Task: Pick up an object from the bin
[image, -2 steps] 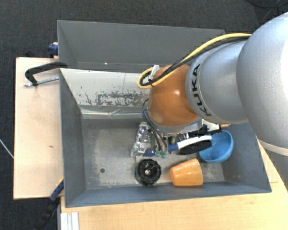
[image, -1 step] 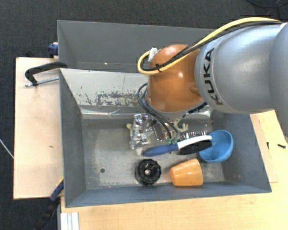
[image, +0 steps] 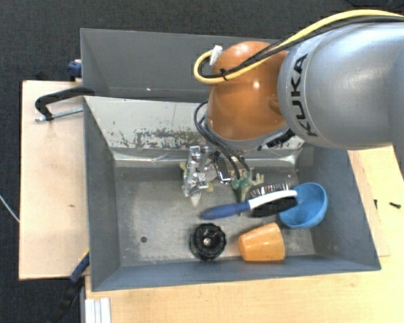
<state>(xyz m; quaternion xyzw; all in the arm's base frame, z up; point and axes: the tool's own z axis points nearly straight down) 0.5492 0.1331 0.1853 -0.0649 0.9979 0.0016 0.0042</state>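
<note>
Reaching in from the right of the frame, hung the gripper (image: 198, 175) low over the bare floor of the bin (image: 97, 194) at centre. Carried nothing visible; gave no clear sign of being spread or closed. Had the blue-handled brush (image: 246, 208) nearest, just to the lower right, long axis running left to right, handle tip toward the gripper. Had the orange cup (image: 262, 243) and black round knob (image: 207, 241) farther off, along the lower edge. Needed, at a guess, a short shift down and right.

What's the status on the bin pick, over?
Gripper low by grey metal bin's back wall, over bare floor. Blue-handled brush with black bristles lying beside it. Black round knob, orange plastic cup nearer the front wall.
</note>
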